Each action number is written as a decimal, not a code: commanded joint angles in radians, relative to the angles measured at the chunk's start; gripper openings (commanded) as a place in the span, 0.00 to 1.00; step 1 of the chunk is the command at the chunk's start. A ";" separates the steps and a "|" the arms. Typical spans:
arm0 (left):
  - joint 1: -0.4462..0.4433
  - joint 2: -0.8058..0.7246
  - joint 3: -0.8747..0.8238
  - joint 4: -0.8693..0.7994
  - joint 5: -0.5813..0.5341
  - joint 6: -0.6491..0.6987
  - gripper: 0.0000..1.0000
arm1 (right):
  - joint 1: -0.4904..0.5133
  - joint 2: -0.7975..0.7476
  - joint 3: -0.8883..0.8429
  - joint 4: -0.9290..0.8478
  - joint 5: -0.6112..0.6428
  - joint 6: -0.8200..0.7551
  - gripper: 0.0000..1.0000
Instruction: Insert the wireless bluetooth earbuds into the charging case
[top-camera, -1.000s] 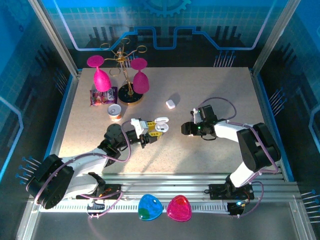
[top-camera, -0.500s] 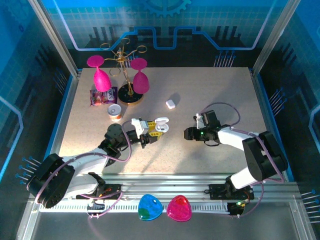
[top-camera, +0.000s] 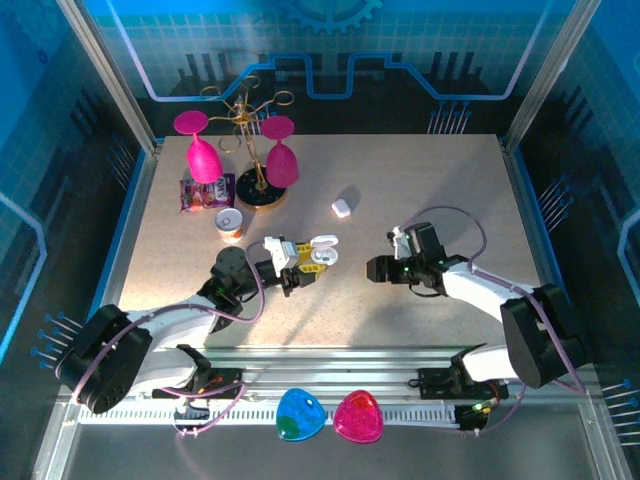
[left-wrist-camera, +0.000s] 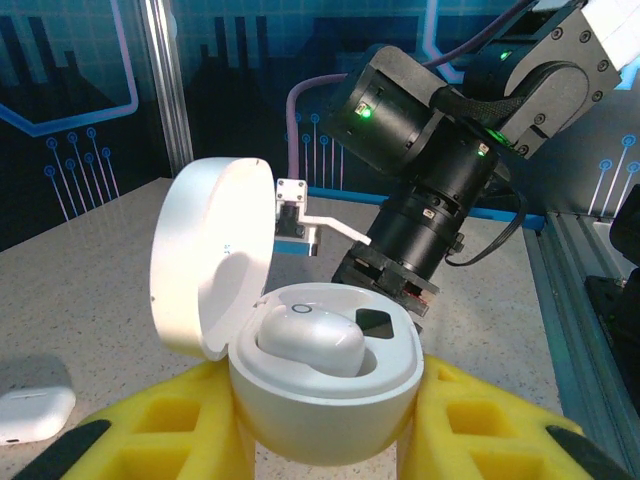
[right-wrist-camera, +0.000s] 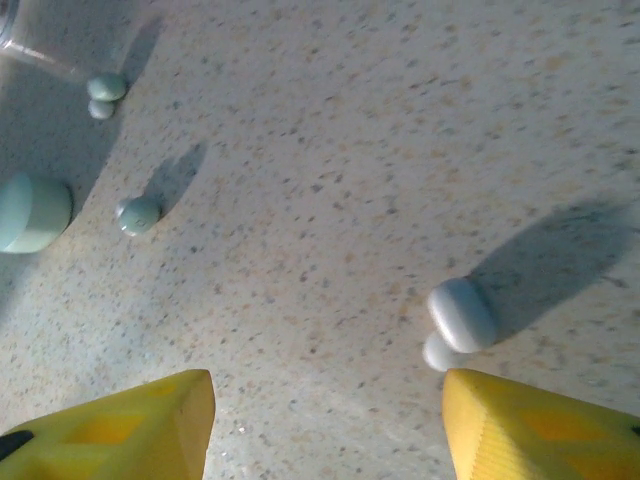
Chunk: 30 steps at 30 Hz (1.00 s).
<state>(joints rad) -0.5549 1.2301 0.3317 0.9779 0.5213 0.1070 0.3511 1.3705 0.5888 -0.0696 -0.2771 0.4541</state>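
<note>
top view: the left gripper (top-camera: 300, 262) clamps an open white charging case (top-camera: 318, 247) mid-table; the right gripper (top-camera: 373, 268) hangs near it, low over the table (top-camera: 450, 180).
left wrist: yellow fingers (left-wrist-camera: 180, 420) pinch the case, lid tipped back, one white earbud (left-wrist-camera: 310, 340) seated inside.
right wrist: jaws spread wide, holding nothing; a loose earbud (right-wrist-camera: 462, 312) lies on the table ahead of the right jaw.

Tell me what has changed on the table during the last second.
The right gripper drew slightly toward the near edge, its elbow swinging out to the right; jaws open above a loose earbud. The left gripper holds the open charging case as before; other things stayed.
</note>
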 joint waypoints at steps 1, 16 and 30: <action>-0.005 0.016 0.027 0.064 0.022 -0.005 0.23 | -0.054 0.051 0.024 -0.011 -0.011 -0.012 0.62; -0.004 -0.029 0.021 0.008 0.012 0.008 0.24 | -0.106 0.261 0.118 0.060 -0.163 -0.084 0.54; -0.004 0.003 0.038 0.039 0.018 -0.001 0.24 | -0.103 0.110 0.142 -0.054 -0.024 -0.090 0.52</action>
<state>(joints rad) -0.5549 1.2198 0.3321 0.9752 0.5209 0.1055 0.2417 1.4807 0.6975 -0.0971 -0.3302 0.3870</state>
